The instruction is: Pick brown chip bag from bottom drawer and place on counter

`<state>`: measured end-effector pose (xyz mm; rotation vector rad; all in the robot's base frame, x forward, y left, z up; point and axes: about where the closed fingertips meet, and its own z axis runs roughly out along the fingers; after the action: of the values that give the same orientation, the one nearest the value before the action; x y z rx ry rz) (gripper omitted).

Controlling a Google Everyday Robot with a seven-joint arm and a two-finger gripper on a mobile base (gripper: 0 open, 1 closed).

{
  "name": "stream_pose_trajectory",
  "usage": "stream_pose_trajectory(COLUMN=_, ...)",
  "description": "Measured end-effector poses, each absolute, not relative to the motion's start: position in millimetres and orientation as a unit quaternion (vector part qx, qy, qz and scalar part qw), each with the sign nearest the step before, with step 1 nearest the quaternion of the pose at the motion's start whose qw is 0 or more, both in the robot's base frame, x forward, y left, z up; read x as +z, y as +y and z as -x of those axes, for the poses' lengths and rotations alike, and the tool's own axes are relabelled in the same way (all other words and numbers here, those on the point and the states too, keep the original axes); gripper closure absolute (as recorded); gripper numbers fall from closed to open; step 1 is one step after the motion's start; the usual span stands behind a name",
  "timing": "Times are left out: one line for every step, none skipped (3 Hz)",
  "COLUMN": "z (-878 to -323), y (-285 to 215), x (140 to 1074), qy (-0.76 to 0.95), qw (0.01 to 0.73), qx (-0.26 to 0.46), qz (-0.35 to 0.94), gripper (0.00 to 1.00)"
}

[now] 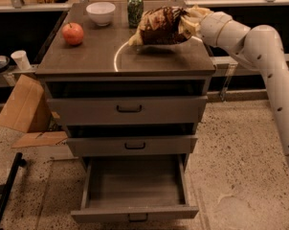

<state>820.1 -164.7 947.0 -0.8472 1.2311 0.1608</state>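
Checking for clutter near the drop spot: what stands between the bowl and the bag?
The green can, in the camera view, between bowl and bag; the gripper grips the bag's arm-side end.

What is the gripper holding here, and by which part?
The gripper, over the right rear of the counter, holds the brown chip bag by the tan end nearest the arm.

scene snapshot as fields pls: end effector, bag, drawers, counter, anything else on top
end effector: over the counter's right rear, closed on the bag's right end
brown chip bag: held roughly level, low over the counter, shadow beneath it
bottom drawer: pulled open, bag not in it
upper two drawers: shut
counter: pale arc mark under the bag
other items: apple, white bowl, green can along the rear left
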Motion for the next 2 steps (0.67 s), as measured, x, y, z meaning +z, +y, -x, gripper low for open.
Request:
stream_pose_trajectory(z=-837.9, y=-168.4, x=932.5, qy=0.58, qw=0.725, qx=0.07, qz=0.365, gripper=0.84)
stream_pose_trajectory(z=-847.1, y=-169.5, x=921.0, qy=0.592, qw=0.718, qx=0.08, qz=0.358, gripper=0.61)
